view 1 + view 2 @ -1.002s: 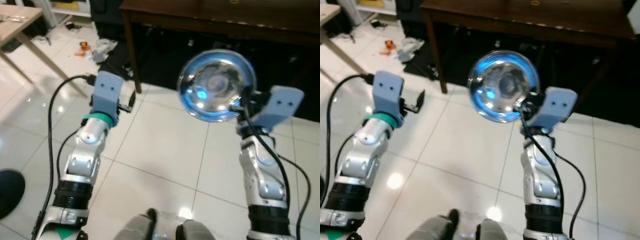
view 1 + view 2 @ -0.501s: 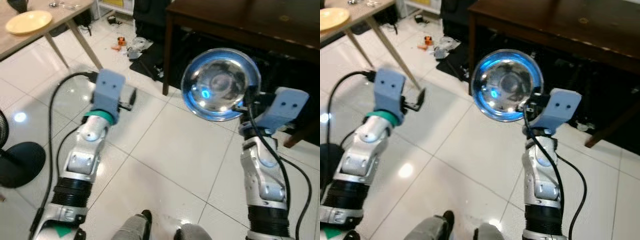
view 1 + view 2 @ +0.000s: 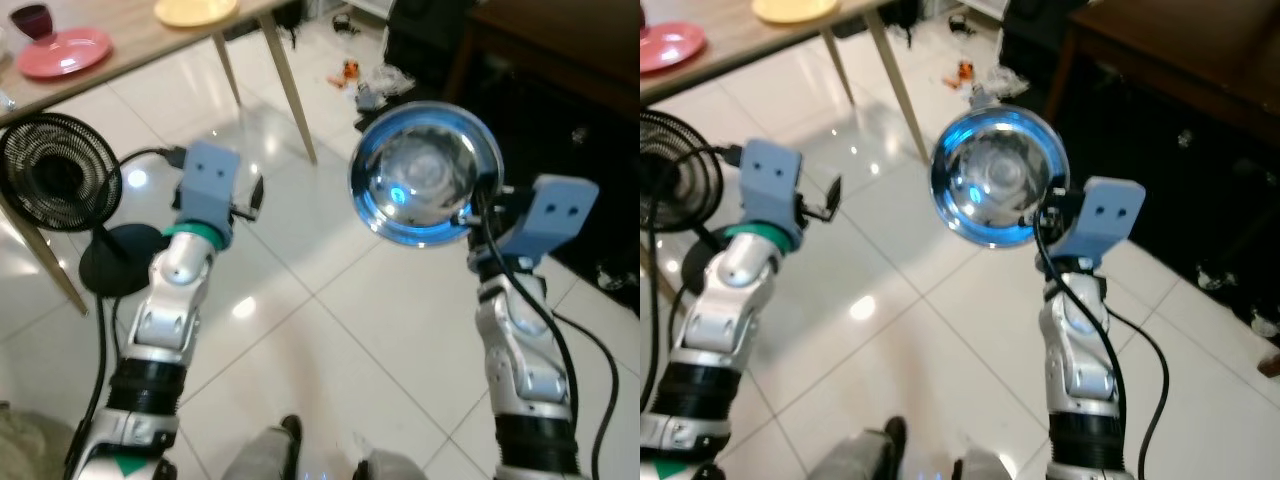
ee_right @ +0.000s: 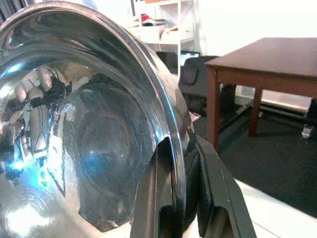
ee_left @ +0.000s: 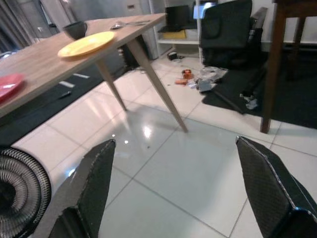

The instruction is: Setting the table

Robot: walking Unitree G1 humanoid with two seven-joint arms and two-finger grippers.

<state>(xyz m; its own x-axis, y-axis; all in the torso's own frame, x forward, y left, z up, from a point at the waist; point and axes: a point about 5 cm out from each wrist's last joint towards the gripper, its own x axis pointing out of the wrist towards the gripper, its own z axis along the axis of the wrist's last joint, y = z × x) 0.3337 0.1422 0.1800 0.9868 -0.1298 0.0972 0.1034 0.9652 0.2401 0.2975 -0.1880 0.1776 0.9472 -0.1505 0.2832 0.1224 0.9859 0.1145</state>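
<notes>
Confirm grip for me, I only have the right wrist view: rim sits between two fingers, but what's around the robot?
Observer: The right gripper holds the steel bowl up over white floor tile.
Operator: Left side?
Observer: The left gripper is open and holds nothing.
Operator: Any table near?
Observer: A light wooden table stands ahead to the left, with a red plate and a yellow plate on it.

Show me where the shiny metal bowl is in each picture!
Left eye view: metal bowl, upper middle, held at its rim by the right gripper.
Right eye view: upper middle.
Right wrist view: close up, rim between the fingers.
Left wrist view: not in it.
Shared landmark: yellow plate on the light wooden table.
</notes>
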